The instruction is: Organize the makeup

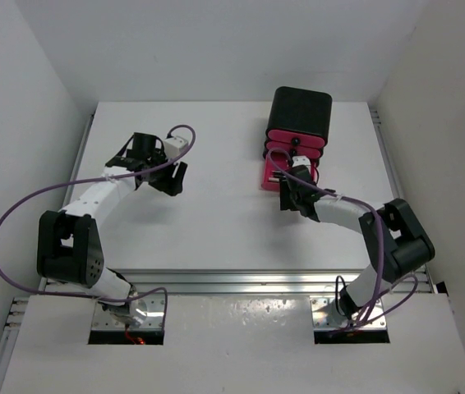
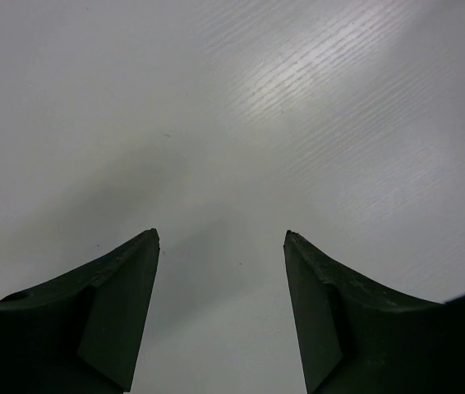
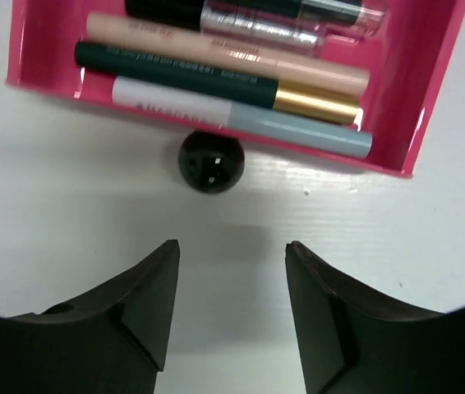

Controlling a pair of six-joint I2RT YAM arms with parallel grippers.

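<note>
Pink drawer [image 3: 423, 90] and topmost makeup stick [image 3: 331, 10] run off-frame.

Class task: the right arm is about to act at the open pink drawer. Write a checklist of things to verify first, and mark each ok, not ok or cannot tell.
1. Right gripper open and empty: ok.
2. Black knob unblocked, just ahead of that gripper: ok.
3. The pale blue stick and its neighbours lie inside the pink drawer, none over its front wall: ok.
4. Left gripper open, empty, away from the black box: ok.
5. Anything left outside the drawer: cannot tell; part of the table is hidden.
</note>
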